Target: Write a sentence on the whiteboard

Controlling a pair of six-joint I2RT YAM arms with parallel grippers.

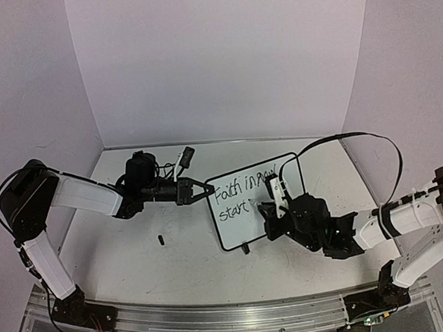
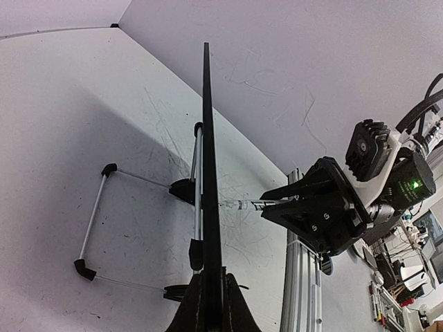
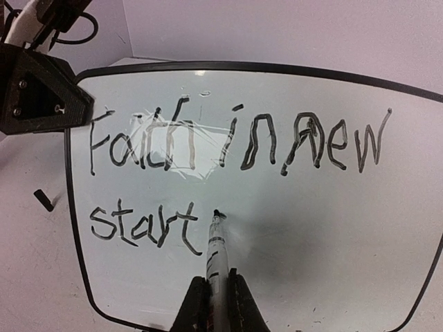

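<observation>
The whiteboard (image 1: 249, 229) stands tilted on the table right of centre. The sentence (image 3: 227, 149) on it reads "Faith in new" above "start" in black strokes. My left gripper (image 1: 206, 190) is shut on the board's left edge; in the left wrist view its fingers (image 2: 212, 277) clamp the board, seen edge-on (image 2: 206, 138). My right gripper (image 3: 217, 280) is shut on a white marker (image 3: 216, 245). The marker's black tip rests on the board just right of the "t" of "start".
A small black cap (image 1: 160, 239) lies on the table left of the board. The board's wire stand (image 2: 93, 228) reaches out behind it. An aluminium rail (image 1: 216, 312) runs along the near edge. Walls enclose the back and sides.
</observation>
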